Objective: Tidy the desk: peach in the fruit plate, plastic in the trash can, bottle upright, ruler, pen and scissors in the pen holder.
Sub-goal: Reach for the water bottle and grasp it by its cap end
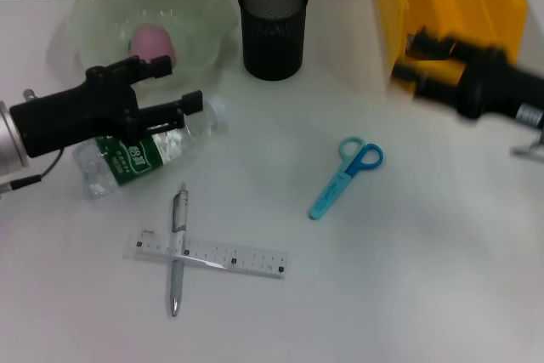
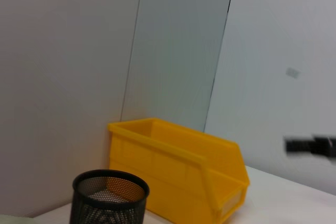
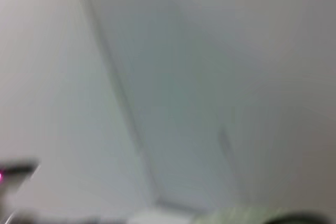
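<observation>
Left gripper (image 1: 174, 88) is seen well above the worktop (image 1: 408, 278), fingers spread wide, both prongs above the bottle (image 1: 149, 149), which lies on its side directly beneath and just behind the fingertips; contact with the bottle cannot be confirmed, though a grasp on it is judged to be the step in hand. Just beyond the fingertips the fruit plate (image 1: 204, 6) is found, a pale green bowl with the peach (image 1: 151, 42) already inside, so that item is judged done. Beside the plate, to its right, the pen holder (image 1: 273, 27) stands upright, and nothing is seen standing in it. Nearer the robot than the gripper, the pen (image 1: 178, 248) lies across the ruler (image 1: 206, 256), the two touching in a cross; both are still to be put away. Well apart toward the right arm's side, the scissors (image 1: 347, 178) lie flat on the worktop, also untouched. Right gripper (image 1: 414, 47) is held at the front edge of the yellow trash can (image 1: 450, 6); its fingers are apart, and nothing is seen held in it. No loose plastic is noted on the worktop, so that item is presumed finished, though the bin's inside is not shown clearly. Judged remaining: bottle upright, then ruler, pen and scissors into the holder.
</observation>
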Available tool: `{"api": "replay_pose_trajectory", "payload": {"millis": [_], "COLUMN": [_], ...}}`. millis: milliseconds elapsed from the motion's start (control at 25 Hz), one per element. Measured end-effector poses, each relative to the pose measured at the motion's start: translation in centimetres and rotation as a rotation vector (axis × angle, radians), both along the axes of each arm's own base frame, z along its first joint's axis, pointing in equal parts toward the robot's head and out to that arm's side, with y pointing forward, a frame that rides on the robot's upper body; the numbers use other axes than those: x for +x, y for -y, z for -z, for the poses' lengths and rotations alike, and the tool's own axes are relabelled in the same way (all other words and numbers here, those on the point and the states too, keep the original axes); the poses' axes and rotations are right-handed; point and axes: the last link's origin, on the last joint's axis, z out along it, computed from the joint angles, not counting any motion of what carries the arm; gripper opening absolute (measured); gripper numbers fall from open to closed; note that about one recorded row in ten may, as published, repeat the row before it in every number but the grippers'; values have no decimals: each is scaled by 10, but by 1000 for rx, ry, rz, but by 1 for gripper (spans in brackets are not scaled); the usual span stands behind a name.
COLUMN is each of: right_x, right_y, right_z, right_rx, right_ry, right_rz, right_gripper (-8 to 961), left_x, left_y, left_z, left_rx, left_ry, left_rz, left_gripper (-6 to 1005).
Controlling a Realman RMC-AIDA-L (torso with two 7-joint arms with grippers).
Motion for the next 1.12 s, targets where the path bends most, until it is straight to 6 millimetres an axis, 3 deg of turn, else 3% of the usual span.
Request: {"api": "replay_pose_trajectory", "payload": {"millis": [200, 520, 1120], "right_x": [7, 10, 11], "right_y": [12, 19, 21], "right_z": [18, 31, 36], "right_rx": [-88, -104, -125], "right_ry": [151, 240, 269], "right_rz": [-52, -82, -92], "right_gripper": [726, 751, 788], "left_x": [2, 16, 61], "left_y": [-4, -19, -69], "left_z": [-8, -6, 4], "left_rx": [-1, -76, -194], "left_ry": [-10, -92, -442], "left_rz": [2, -11, -95], "left_gripper": [816, 816, 815]}}
